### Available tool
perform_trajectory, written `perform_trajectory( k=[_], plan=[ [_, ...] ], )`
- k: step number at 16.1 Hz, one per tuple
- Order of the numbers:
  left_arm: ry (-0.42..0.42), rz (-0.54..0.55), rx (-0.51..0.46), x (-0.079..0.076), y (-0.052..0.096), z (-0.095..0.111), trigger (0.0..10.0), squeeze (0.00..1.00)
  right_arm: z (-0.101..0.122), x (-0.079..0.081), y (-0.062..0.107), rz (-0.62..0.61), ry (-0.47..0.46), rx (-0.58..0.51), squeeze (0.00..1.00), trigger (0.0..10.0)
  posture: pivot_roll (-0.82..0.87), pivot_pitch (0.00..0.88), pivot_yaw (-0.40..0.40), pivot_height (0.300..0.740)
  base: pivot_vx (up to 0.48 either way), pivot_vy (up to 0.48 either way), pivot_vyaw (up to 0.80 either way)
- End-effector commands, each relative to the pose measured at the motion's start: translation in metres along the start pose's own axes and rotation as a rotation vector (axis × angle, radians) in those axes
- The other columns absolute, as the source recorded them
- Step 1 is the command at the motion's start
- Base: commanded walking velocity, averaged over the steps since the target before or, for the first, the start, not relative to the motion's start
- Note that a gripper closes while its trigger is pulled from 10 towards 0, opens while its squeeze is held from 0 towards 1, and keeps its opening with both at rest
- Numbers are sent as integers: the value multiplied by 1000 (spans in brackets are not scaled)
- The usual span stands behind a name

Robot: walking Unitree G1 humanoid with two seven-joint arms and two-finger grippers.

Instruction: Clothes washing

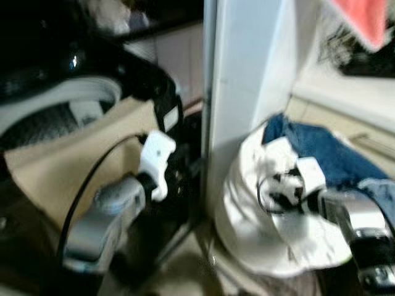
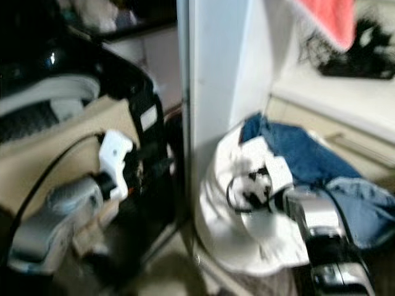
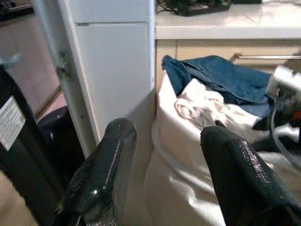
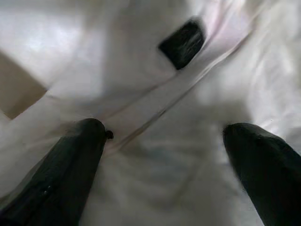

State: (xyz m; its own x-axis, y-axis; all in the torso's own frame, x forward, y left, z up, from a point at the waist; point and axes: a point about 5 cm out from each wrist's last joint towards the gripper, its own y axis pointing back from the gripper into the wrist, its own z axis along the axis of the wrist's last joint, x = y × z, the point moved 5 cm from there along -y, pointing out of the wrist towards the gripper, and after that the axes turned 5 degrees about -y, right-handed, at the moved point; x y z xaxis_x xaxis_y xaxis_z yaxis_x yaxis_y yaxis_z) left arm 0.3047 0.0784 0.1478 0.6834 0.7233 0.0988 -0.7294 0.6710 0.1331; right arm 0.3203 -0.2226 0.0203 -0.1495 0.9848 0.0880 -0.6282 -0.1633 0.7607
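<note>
— Beside the white cabinet (image 1: 247,74), what's that heap?

— That's the laundry: a white bag (image 1: 259,240) stuffed with a white cloth (image 3: 202,106) and a blue denim garment (image 1: 330,154) spilling over its far edge. It sits just under the pale bench (image 3: 225,26).

— And the arms?

— The right gripper (image 4: 164,155) is down on the white fabric, fingers (image 4: 61,169) spread wide with cloth between them, nothing pinched. The left gripper (image 3: 164,155) hangs to the left of the cabinet, pointing toward the bag, its fingers (image 3: 106,174) wide apart and empty.

— What's on the far left?

— A dark machine (image 1: 55,68) with a black panel bearing a white label (image 3: 10,122). Something pink (image 1: 364,18) hangs at the upper right, blurred.
</note>
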Motion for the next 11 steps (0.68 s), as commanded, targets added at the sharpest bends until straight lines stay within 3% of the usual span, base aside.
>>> perform_trajectory(
  k=[1,3,4,11],
  plan=[
    [-11,-1,7,1,1,1,10000,0,-3,4,-6,23,-16,4,0,5725,-82,0,8,740,0,0,0],
    [-16,-6,6,0,1,1,10000,0,-1,1,-9,23,-92,-18,0,1569,-81,0,8,740,0,0,0],
    [-18,-4,3,0,0,3,10000,0,-1,-2,-10,22,-125,-20,0,0,-80,0,7,740,0,0,0],
    [-9,-44,-12,-5,-1,6,10000,0,3,-13,-8,12,-154,-30,0,0,-86,0,9,740,0,0,0]
  ],
)
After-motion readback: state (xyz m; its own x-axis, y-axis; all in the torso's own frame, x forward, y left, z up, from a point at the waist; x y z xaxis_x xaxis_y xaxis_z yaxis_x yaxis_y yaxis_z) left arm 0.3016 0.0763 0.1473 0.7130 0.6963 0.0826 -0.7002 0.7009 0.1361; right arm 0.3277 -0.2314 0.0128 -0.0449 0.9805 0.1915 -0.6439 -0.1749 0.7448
